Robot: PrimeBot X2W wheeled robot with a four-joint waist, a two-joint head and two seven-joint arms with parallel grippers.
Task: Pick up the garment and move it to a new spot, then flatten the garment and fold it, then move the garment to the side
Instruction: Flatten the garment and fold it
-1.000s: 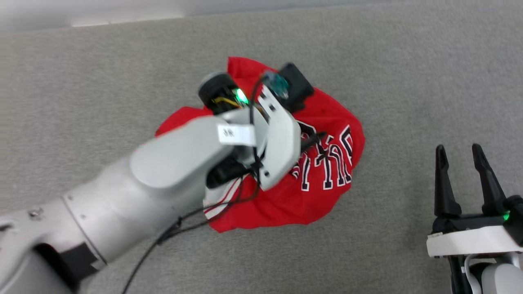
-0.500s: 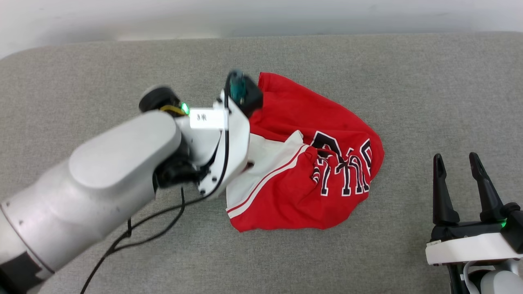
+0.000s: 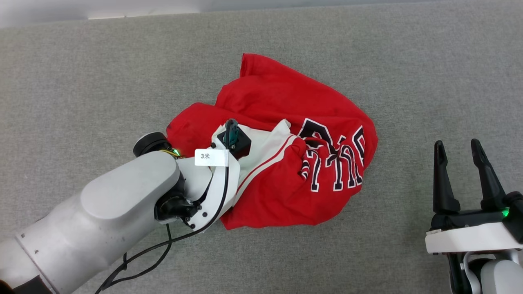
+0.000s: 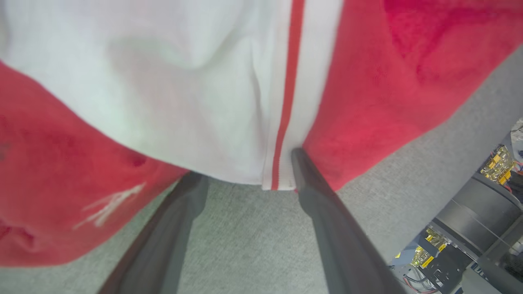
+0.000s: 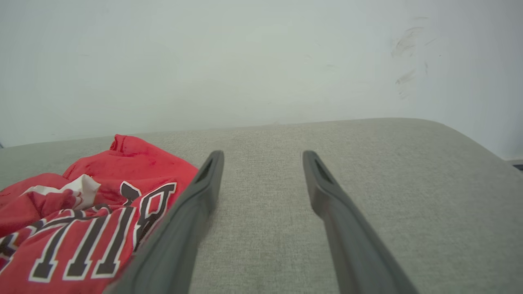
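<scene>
Garment (image 3: 278,106) lies crumpled in the middle of the grey padded surface (image 3: 81,81), its long axis running from a pointed far corner to its near edge, with the lettering on its right half. The left gripper (image 4: 245,167) stands spread at the striped edge of the white sleeve (image 4: 163,81), on the garment's near left. The right gripper (image 3: 457,149) hangs spread, well apart to the right.

The left arm (image 3: 122,204) reaches in from the lower left, wrist angled down, its left gripper (image 4: 245,165) with fingers spread apart. The right gripper (image 3: 457,143) hangs at lower right, fingers apart, pointing up.
</scene>
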